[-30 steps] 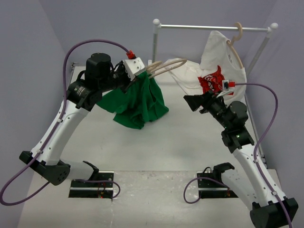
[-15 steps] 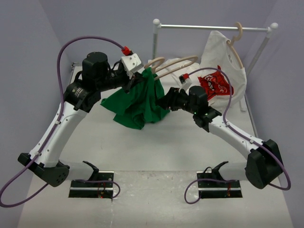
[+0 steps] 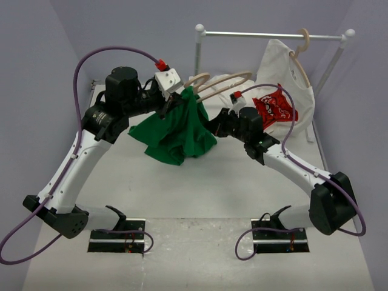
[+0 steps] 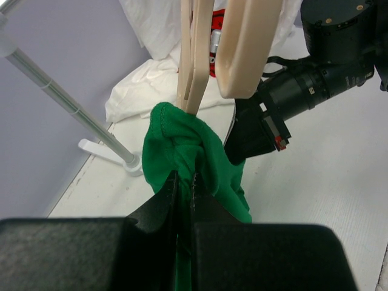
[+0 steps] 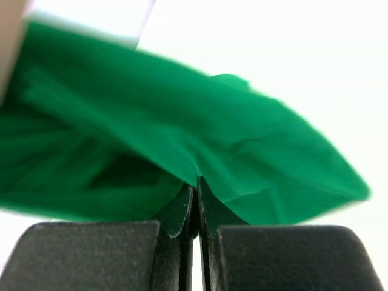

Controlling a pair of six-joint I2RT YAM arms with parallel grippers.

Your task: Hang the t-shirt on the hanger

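Arms meet mid-scene. The left gripper point(image 4: 185, 182) is pressed together, pinching the bunched green t-shirt point(image 3: 176, 130) just where the hanger point(image 3: 223, 81) comes out of the cloth. Both are held up above the tabletop point(image 3: 200, 194), with the hanger arms pointing toward the rail point(image 3: 267, 34). The right gripper point(image 5: 195, 189) is clamped on a fold at the t-shirt's side. The rest of the cloth hangs crumpled; whether it touches the tabletop cannot be told. A white shirt point(image 3: 282, 66) hangs on the rail.

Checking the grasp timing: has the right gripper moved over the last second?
Yes. The right gripper swung left, from near the white shirt toward the rack post, and its fingers now pinch the green t-shirt.
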